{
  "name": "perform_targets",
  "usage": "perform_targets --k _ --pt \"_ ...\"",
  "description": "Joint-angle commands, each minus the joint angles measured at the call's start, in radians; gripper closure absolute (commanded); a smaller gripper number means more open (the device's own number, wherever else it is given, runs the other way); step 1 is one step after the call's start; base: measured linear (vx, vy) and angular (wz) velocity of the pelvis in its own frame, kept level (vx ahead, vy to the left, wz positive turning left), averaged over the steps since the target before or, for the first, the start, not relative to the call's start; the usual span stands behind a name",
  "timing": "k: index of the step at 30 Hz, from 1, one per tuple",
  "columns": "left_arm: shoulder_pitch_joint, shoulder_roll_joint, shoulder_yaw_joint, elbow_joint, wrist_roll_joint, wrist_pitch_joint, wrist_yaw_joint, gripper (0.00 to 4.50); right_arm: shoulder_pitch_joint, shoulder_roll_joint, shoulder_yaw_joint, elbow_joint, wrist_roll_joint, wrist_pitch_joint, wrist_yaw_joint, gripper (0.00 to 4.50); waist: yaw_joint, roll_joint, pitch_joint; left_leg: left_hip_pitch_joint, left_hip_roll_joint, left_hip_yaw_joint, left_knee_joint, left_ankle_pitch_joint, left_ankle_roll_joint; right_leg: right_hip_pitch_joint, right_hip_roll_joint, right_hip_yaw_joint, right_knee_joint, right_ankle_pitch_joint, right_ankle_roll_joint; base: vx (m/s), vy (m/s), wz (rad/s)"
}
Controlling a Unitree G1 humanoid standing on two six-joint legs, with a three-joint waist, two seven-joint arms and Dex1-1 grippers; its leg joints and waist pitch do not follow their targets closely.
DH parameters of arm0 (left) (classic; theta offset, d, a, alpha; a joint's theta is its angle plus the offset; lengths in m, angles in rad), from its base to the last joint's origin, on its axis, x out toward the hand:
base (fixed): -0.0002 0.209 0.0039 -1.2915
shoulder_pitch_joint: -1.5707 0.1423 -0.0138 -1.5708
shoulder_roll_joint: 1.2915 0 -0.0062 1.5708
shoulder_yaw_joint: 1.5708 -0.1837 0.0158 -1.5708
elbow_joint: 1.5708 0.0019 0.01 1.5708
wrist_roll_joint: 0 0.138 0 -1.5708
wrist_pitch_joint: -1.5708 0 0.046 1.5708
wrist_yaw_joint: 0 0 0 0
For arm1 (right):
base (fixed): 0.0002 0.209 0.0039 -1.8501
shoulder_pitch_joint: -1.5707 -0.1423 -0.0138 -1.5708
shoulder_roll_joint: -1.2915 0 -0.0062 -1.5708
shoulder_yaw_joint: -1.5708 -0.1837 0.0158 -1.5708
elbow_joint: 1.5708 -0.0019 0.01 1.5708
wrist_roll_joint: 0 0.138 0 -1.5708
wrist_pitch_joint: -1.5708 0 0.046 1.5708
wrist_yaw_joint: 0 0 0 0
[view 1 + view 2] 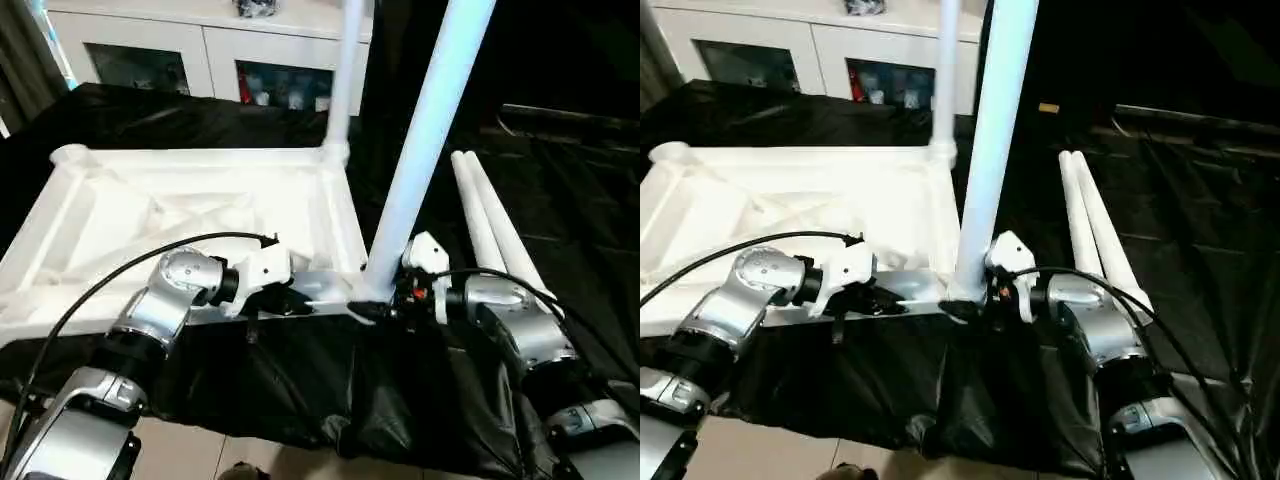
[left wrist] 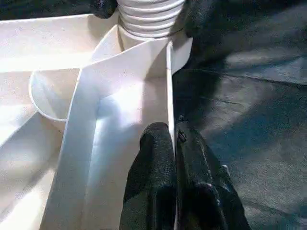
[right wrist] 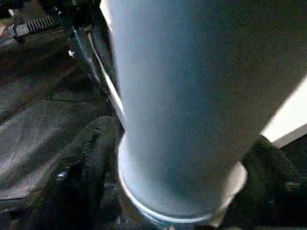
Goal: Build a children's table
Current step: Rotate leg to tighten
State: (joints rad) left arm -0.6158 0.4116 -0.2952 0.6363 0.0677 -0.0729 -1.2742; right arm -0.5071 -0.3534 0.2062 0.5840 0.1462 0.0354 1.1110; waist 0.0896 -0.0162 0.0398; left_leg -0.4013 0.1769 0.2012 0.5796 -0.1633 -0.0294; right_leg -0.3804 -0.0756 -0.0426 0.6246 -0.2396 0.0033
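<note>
The white ribbed table top (image 1: pixel 170 215) lies upside down on the black-draped table. One leg (image 1: pixel 345 80) stands in its far right corner socket. A second leg (image 1: pixel 425 130) stands upright at the near right corner socket (image 1: pixel 362 292), and my right gripper (image 1: pixel 385 298) is shut on its base; its fingers (image 3: pixel 86 158) wrap the tube (image 3: pixel 192 105). My left gripper (image 1: pixel 290 296) pinches the top's near rim (image 2: pixel 170 96), with fingers (image 2: pixel 158 167) on either side of that wall. Two more legs (image 1: pixel 490 225) lie side by side on the cloth to the right.
A white glass-door cabinet (image 1: pixel 180 55) stands behind the black-draped table (image 1: pixel 560 180). The cloth hangs over the table's near edge (image 1: pixel 330 390), with pale floor below. Black cables (image 1: pixel 120 275) loop from both wrists.
</note>
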Motion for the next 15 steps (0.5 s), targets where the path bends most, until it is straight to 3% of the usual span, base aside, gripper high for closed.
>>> perform_targets --k 1,6,13,15 --pt "-0.03 -0.001 -0.033 0.008 -0.008 -0.039 -0.037 4.5 -0.003 -0.013 0.037 -0.032 -0.015 0.012 0.05 1.35 -0.001 0.006 -0.058 0.038 0.067 -0.023 -0.058 -0.161 0.065 0.033 -0.074 0.038 -0.059 0.089 -0.28 0.0 0.0 0.0" --pt "-0.042 0.005 -0.026 0.031 -0.014 -0.05 -0.062 4.5 0.0 -0.005 0.03 -0.035 -0.009 0.015 0.063 1.72 -0.001 0.007 -0.058 0.038 0.068 -0.025 -0.059 -0.178 0.052 0.033 -0.075 0.038 -0.057 0.083 -0.284 0.0 0.0 0.0" --pt "-0.035 0.009 -0.025 0.04 -0.01 -0.049 -0.074 4.5 0.025 0.007 0.034 -0.055 0.007 0.029 0.063 1.76 -0.001 0.008 -0.06 0.037 0.067 -0.025 -0.057 -0.175 0.051 0.034 -0.074 0.037 -0.054 0.1 -0.287 0.0 0.0 0.0" --pt "-0.033 -0.016 -0.03 0.054 0.036 -0.017 0.034 4.5 0.047 0.067 -0.006 -0.043 0.006 0.037 -0.08 1.76 -0.001 0.009 -0.058 0.04 0.069 -0.025 -0.059 -0.178 0.049 0.029 -0.076 0.039 -0.054 0.099 -0.288 0.0 0.0 0.0"
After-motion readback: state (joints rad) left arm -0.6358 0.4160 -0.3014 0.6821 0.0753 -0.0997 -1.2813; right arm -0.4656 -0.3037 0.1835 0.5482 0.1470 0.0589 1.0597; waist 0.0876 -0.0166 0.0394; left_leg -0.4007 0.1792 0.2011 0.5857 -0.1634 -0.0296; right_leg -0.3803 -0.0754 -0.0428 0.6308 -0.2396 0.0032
